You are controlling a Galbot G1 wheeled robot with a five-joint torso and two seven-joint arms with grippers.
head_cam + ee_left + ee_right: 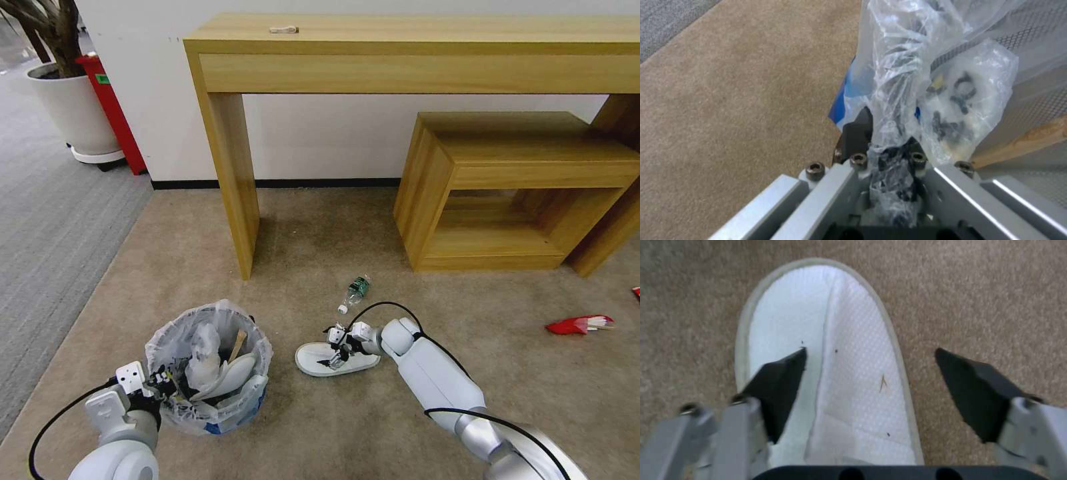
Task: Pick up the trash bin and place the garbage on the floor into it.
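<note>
white slipper [337, 360] lies flat on beige carpet [320, 427], long axis pointing sideways toward the trash bin [210, 367]. right gripper [337, 347] sits over it, fingers [778, 386] spread apart, one above the slipper and one above carpet. left gripper [160, 385] clenched on the trash bin's rim and bag. bottle [355, 292] lies just beyond the slipper, near the wooden table [413, 47] leg; red wrapper [579, 325] well off on the far side.

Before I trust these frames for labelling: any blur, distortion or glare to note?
Head view: wide-angle bending bows the desk edges; soft, even light. Left wrist view: the clear bag on the trash bin catches bright glare, close metal soft. Right wrist view: the slipper and dark fingers look slightly blurred, the carpet smeared.
</note>
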